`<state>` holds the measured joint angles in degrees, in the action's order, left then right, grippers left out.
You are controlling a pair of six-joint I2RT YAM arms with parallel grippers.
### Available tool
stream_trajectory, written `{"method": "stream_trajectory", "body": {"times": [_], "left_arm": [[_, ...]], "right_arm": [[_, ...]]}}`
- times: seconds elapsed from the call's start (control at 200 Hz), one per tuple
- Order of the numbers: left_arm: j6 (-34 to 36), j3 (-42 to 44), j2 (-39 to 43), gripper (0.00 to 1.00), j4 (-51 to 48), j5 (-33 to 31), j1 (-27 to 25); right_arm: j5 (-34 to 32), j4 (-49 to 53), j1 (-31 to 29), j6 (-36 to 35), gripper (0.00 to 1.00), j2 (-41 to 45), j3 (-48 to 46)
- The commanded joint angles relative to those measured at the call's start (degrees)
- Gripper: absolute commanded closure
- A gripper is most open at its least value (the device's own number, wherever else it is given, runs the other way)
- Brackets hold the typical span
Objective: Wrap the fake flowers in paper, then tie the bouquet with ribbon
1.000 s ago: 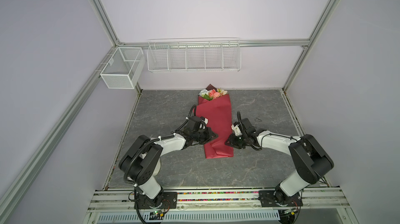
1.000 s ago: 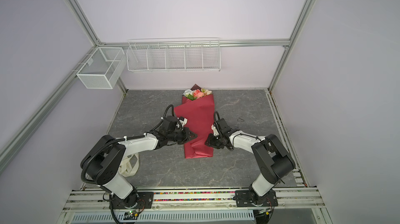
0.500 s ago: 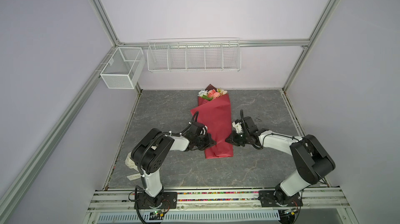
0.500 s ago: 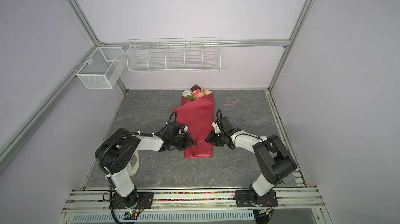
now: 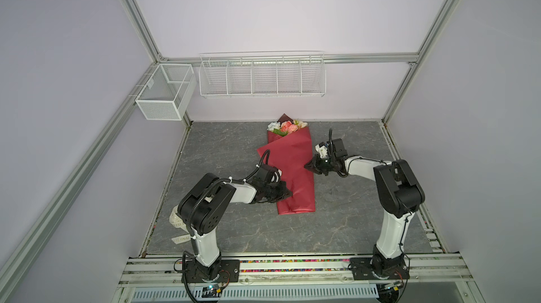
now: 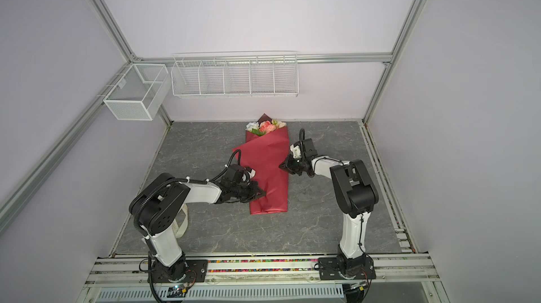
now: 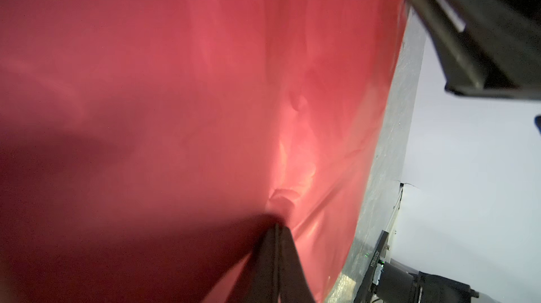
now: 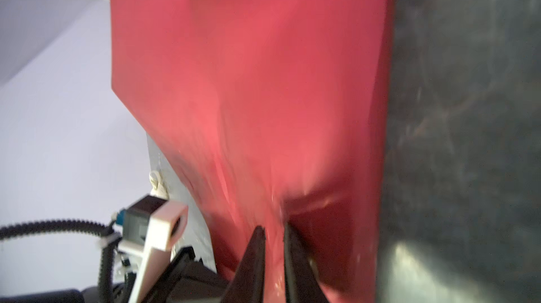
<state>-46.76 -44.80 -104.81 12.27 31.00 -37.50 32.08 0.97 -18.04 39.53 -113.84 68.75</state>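
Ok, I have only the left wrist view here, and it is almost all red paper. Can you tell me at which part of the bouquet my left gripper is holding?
Observer: In a top view the left gripper is shut on the red paper at the edge on its own arm's side, near the stem end, far from the bouquet heads.
Operator: And where is the right gripper?
Observer: The right gripper is at the opposite edge, about halfway along the wrap.
Operator: Is a ribbon anywhere?
Observer: A cream ribbon lies on the table beside the left arm's base, apart from the bouquet.
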Motion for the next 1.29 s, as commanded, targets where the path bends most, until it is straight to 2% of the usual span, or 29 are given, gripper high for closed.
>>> {"method": "stream_trajectory", "body": {"times": [0.0,0.45,0.585,0.705,0.825,0.975,1.105,1.215,1.29], "left_arm": [[2.81,-0.54,-2.66,1.00,-5.66,-2.02,-0.12],[6.89,-0.20,-5.16,1.00,-9.66,0.28,0.91],[7.93,0.39,-5.13,1.00,-10.51,0.71,1.80],[8.30,0.45,-5.42,1.00,-10.68,1.40,2.03],[7.96,1.32,-5.31,1.00,-9.91,1.50,2.24],[7.15,2.48,-5.56,1.00,-8.26,2.02,2.32],[5.88,3.52,-5.28,1.00,-6.16,2.63,2.34],[4.87,4.19,-4.54,1.00,-4.38,3.25,2.32],[4.67,4.27,-3.70,1.00,-3.94,3.70,2.34]], "right_arm": [[3.74,-0.07,1.83,-1.20,0.83,-5.24,6.42],[3.97,-0.82,5.54,3.90,0.82,-28.56,35.59],[0.88,2.15,5.87,3.99,0.81,-33.15,43.33],[0.75,2.75,5.90,5.79,0.79,-36.81,49.07],[-0.23,5.58,5.89,5.65,0.77,-39.39,54.86],[-4.58,8.08,5.98,5.92,0.76,-42.18,60.35],[-3.75,12.64,7.78,6.38,0.76,-45.28,67.92],[-1.41,14.42,7.93,5.44,0.72,-43.05,70.06],[0.86,16.96,8.02,2.71,0.69,-38.08,69.49]]}}
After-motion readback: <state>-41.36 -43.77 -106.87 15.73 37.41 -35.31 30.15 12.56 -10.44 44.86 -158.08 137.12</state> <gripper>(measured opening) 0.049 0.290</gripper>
